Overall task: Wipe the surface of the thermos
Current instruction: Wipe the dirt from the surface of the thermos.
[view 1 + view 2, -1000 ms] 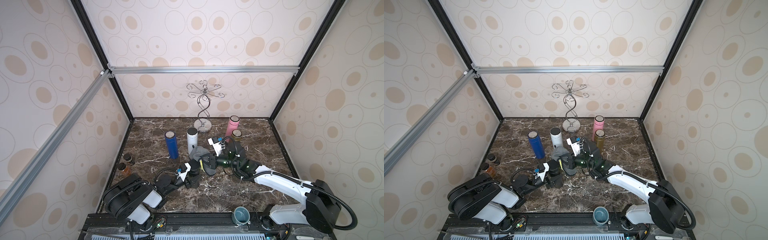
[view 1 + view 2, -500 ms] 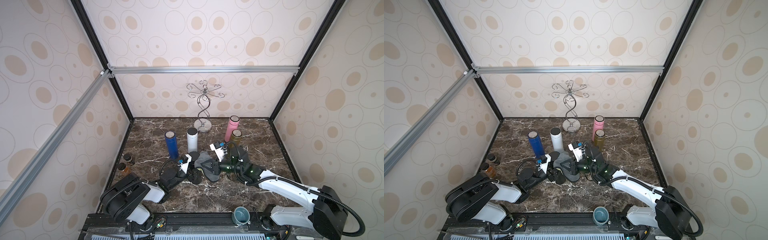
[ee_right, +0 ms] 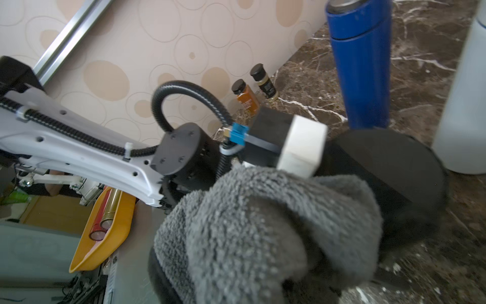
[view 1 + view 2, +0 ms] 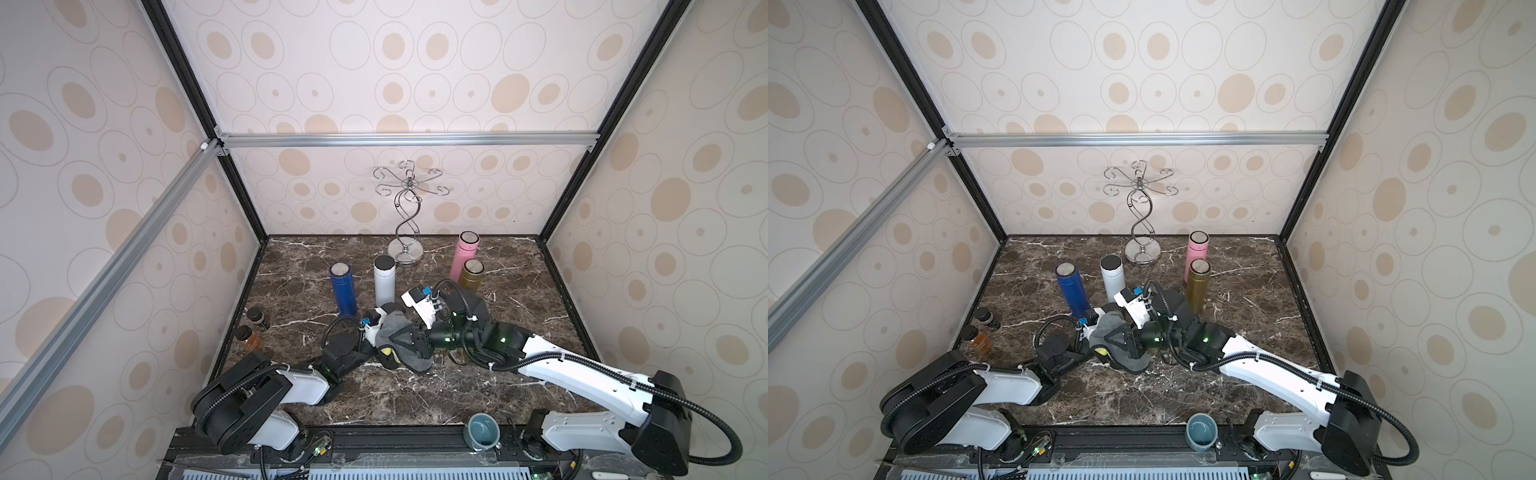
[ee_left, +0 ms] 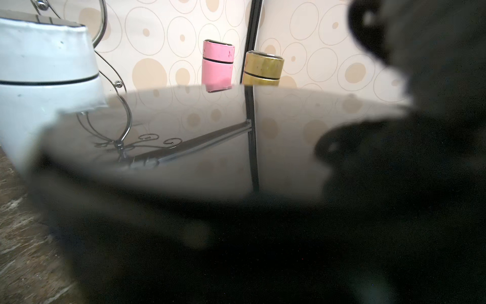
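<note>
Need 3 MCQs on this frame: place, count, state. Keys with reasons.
1. The gold metal thermos stands:
A. just in front of the pink metal thermos
B. behind it
C. stacked on top of it

2. Thermoses standing upright, not held:
A. two
B. four
C. six

3. The right gripper has its jaws:
A. wide open
B. shut on the grey fluffy cloth
C. shut on nothing

Key:
1 A: gold is nearer the robot than pink.
2 B: blue thermos, white thermos, pink and gold. The black thermos is held upright by the left gripper.
3 B: the cloth bunches around them in the right wrist view.
</note>
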`<action>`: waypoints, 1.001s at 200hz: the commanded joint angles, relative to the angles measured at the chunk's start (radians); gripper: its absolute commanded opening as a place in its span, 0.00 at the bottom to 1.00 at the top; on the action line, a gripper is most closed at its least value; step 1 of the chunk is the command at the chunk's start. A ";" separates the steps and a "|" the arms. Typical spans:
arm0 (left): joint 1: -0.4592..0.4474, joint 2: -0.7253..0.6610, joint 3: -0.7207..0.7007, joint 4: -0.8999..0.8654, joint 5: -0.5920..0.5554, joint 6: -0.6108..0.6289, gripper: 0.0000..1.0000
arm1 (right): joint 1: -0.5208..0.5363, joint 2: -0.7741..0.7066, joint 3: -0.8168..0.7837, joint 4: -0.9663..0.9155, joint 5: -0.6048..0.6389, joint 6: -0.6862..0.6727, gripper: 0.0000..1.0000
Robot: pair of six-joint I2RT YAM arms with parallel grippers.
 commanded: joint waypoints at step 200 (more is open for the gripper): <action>-0.018 -0.560 0.041 -0.193 -0.144 -0.293 0.00 | -0.094 -0.336 -0.313 0.059 0.467 0.260 0.00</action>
